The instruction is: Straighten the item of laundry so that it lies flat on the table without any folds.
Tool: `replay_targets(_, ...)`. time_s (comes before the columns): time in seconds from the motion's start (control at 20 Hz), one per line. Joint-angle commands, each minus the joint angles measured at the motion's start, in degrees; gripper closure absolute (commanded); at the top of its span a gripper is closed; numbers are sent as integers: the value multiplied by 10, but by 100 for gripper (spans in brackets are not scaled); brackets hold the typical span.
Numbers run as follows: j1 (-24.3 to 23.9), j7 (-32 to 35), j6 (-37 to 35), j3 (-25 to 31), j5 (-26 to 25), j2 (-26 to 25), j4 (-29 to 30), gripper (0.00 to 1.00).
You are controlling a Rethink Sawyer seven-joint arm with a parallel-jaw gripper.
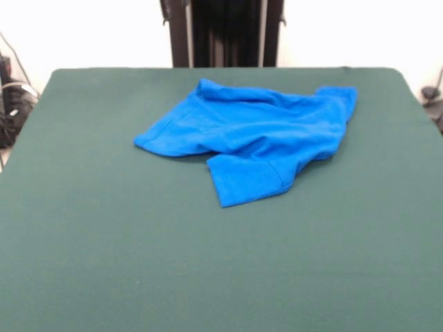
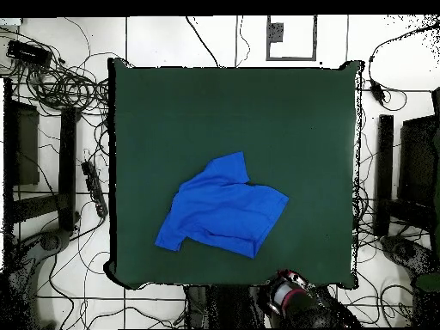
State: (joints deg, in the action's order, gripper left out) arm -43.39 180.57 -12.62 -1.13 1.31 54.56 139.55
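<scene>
The item of laundry (image 1: 256, 135) is a bright blue T-shirt lying crumpled on the green table (image 1: 104, 242), toward its far half. Its body is bunched with folds and creases. One short sleeve (image 1: 246, 180) sticks out toward the near side. From above, the item of laundry (image 2: 222, 209) sits a little below the middle of the table (image 2: 172, 112), with a sleeve (image 2: 230, 166) pointing up. Part of the red and black arm (image 2: 292, 299) shows just off the table's bottom edge. No gripper shows in the front view.
The dark pedestal column (image 1: 225, 34) stands behind the table's far edge. Tangled cables (image 2: 60, 86) lie on the floor left of the table, and black equipment (image 2: 421, 163) stands to its right. Green felt surrounds the shirt on all sides.
</scene>
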Motion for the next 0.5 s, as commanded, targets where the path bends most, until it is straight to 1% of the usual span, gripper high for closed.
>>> replay_targets(0.05, -4, -69, -1, 36, -47, -62, -98, 0)
replay_targets(0.15, -11, -73, -28, 42, -53, -54, -111, 0)
replay_targets(0.2, -14, -79, -53, 42, -55, -44, -123, 0)
replay_targets(0.5, -48, -106, -152, 63, -54, 11, -144, 0)
